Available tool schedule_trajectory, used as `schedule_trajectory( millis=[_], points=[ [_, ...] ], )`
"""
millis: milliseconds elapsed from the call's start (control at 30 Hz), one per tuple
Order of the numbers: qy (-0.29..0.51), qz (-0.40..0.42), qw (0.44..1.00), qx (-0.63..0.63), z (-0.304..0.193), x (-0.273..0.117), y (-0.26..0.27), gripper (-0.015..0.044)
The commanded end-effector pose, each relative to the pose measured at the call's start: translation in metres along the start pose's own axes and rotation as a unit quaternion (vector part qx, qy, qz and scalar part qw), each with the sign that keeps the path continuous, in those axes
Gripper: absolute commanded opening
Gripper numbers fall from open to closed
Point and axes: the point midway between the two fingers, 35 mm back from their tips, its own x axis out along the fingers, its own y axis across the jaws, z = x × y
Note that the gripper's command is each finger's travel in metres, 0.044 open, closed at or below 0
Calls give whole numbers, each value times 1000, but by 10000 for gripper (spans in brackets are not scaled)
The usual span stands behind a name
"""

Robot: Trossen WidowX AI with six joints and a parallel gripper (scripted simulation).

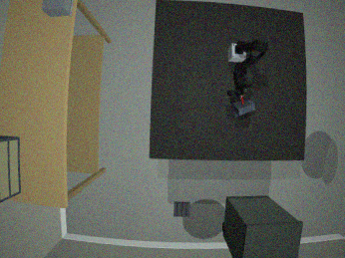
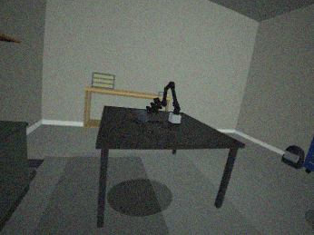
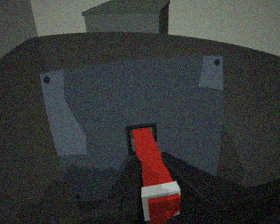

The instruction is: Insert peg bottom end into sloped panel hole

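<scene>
A blue-grey sloped panel (image 1: 245, 109) (image 2: 142, 116) (image 3: 105, 110) stands in front of the robot, with one square, dark-rimmed hole (image 3: 128, 142) in its face. My gripper (image 3: 149, 161) is shut on a red peg (image 3: 156, 167) (image 1: 242, 101) with a white band near its near end. In the wrist view the peg's far end overlaps the hole, with dark rim showing at the top and both sides. Whether that end is inside the hole or just in front of it cannot be told. The peg leans a little across the view. The fingers are dark and partly hidden behind the peg.
The panel stands on the dark table (image 1: 189, 81) (image 2: 200, 134), with the arm's white base (image 1: 233, 57) (image 2: 174, 118) behind the gripper. A dark cabinet (image 1: 264, 215) (image 3: 125, 22) stands beyond the table edge. A wooden shelf unit (image 1: 40, 91) is off to one side.
</scene>
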Motion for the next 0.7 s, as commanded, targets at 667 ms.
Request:
schedule_trajectory(
  millis=[667],
  points=[
    [0,-3,1000,2,0,14,-1,0]
  ],
)
